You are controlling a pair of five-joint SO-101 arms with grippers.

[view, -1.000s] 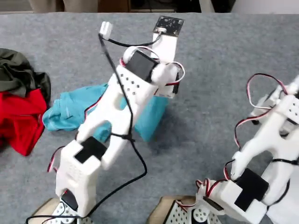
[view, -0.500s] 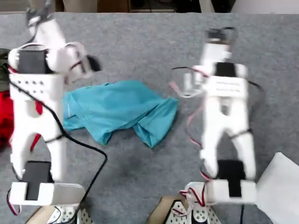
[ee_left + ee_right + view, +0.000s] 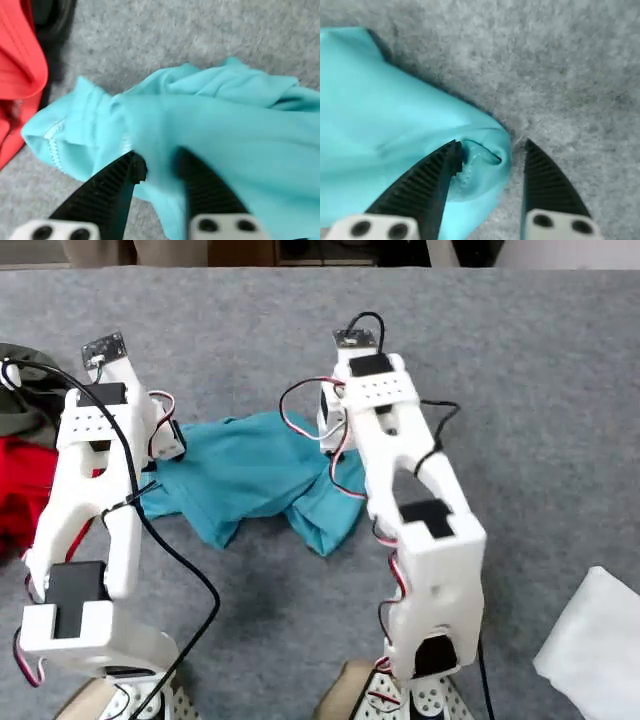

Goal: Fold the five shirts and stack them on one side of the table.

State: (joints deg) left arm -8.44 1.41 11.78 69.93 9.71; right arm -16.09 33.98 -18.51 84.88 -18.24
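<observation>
A teal shirt [image 3: 250, 475] lies crumpled in the middle of the grey table. My left gripper [image 3: 168, 445] is down at its left edge. In the left wrist view, that gripper [image 3: 160, 165] stands open with a fold of the teal shirt [image 3: 225, 125] between its black fingers [image 3: 120, 180]. My right gripper [image 3: 332, 435] is at the shirt's right end. The right wrist view shows this gripper [image 3: 492, 150] open, straddling a rolled corner of the teal shirt [image 3: 380, 125].
A red shirt [image 3: 25, 490] and a dark green shirt [image 3: 20, 370] are heaped at the table's left edge, close to the left arm. A white cloth [image 3: 595, 640] lies at the front right corner. Bare grey table [image 3: 520, 390] stretches to the right.
Both arms have swung. The left arm went from over the shirt to its left edge, and the right arm came in from the far right to its right end. The shirt now lies uncovered.
</observation>
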